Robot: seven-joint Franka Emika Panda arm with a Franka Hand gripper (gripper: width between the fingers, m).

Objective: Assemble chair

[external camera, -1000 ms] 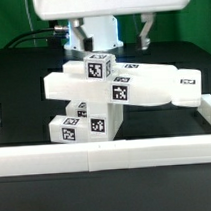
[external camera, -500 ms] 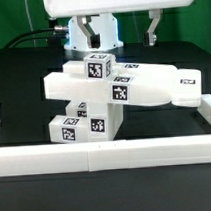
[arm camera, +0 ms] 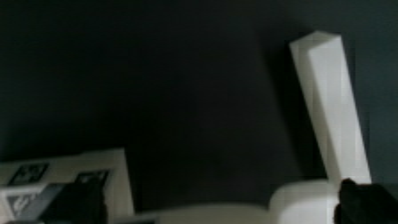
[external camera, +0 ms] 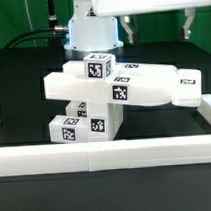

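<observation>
White border rail [external camera: 106, 157] runs nearest the camera. Just behind it, the chair [external camera: 108, 93] stands on the black counter [external camera: 22, 88]: stacked white tagged blocks, a long panel lying across them. Beyond and above the chair, fingers [external camera: 193, 31] hang spread wide, empty, well clear. Wrist view: rail [arm camera: 324, 110], tagged parts [arm camera: 63, 185].

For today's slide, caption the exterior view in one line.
Part-built white chair stands free on the black table behind the border rail, the open hand raised above it.
</observation>
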